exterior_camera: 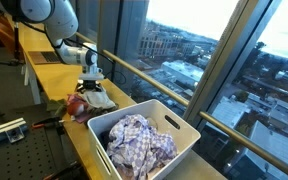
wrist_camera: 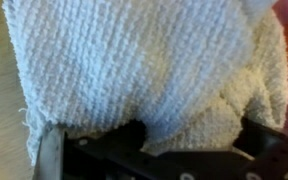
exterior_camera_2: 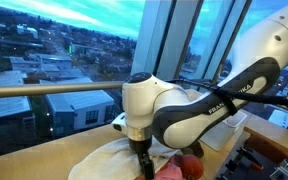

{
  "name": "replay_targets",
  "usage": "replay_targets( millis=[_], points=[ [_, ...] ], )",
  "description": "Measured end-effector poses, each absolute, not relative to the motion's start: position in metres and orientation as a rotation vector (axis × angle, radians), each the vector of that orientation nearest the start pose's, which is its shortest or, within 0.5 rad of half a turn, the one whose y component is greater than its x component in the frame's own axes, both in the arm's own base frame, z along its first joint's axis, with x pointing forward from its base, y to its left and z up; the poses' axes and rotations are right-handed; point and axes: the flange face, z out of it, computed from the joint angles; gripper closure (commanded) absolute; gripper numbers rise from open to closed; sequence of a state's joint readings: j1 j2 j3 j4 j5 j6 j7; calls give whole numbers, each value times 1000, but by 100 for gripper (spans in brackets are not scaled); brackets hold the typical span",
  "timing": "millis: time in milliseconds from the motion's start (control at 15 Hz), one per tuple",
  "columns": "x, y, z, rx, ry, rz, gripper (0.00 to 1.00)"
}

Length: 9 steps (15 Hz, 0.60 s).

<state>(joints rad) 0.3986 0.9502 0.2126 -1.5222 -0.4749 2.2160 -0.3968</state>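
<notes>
A white terry towel (wrist_camera: pixel 134 60) fills the wrist view and lies crumpled on the wooden tabletop (exterior_camera: pixel 79 140). My gripper (wrist_camera: pixel 159 135) is pressed down into it, jaws standing wide with a bulging fold of towel between the fingers. In both exterior views the gripper (exterior_camera: pixel 92 84) (exterior_camera_2: pixel 142 160) points straight down onto the white towel (exterior_camera: pixel 100 98) (exterior_camera_2: pixel 104 162). A red cloth (exterior_camera: pixel 76 106) (exterior_camera_2: pixel 189 168) lies bunched right beside the towel.
A white plastic basket (exterior_camera: pixel 189 130) stands next to the pile, holding a plaid purple-and-white cloth (exterior_camera: pixel 134 140). A metal railing (exterior_camera: pixel 154 78) and the tall window run along the table's far side. A black perforated board (exterior_camera: pixel 9 150) lies on the near side.
</notes>
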Motion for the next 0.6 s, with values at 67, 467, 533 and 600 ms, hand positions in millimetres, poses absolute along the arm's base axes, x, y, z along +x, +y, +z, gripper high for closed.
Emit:
replay_targets(
  millis=[67,467,533,600],
  points=[
    [569,360,86,-2666,-1960,326,49],
    [574,345,98,-2691,-1914,322,94],
    [575,338,102,-2698,-1903,324,98],
    [575,331,107,-2707,-1890,326,99]
  ],
)
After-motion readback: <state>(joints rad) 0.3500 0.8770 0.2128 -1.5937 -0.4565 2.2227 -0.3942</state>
